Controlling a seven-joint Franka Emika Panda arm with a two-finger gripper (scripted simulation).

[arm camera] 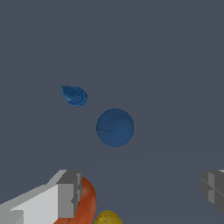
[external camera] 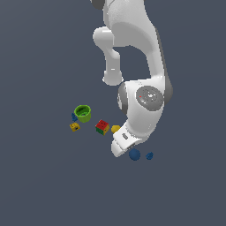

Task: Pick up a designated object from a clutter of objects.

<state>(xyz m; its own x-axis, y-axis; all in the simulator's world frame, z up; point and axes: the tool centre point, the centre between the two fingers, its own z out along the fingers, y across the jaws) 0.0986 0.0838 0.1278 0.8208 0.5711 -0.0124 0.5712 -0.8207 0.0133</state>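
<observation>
White Panda arm (external camera: 141,66) hovers over the desk (external camera: 44,185) – approach step. Fingers (arm camera: 68,192) spread wide, holding nothing. Smooth dark blue ball (arm camera: 114,127) lies just ahead, lumpy blue piece (arm camera: 74,95) near it – next: centre, descend, close.

A: How are the toys laid out in the exterior view?

B: The cup (external camera: 82,113) is set farthest toward that view's left, with a tiny bit (external camera: 74,117) touching its side and the die (external camera: 74,127) just in front of it. The cube (external camera: 102,127) is placed to the right of those, and a small ball (external camera: 115,129) just beside the cube.

A: And the larger ball (external camera: 134,154)?

B: It is found nearer the camera, right beside the arm's lower end, with the lumpy piece (external camera: 149,156) close on its right, apart from it.

A: In the wrist view?

B: The ball (arm camera: 115,127) is seen ahead of the spread fingers (arm camera: 68,192), and another ball (arm camera: 85,199) is partly hidden behind one finger.
</observation>
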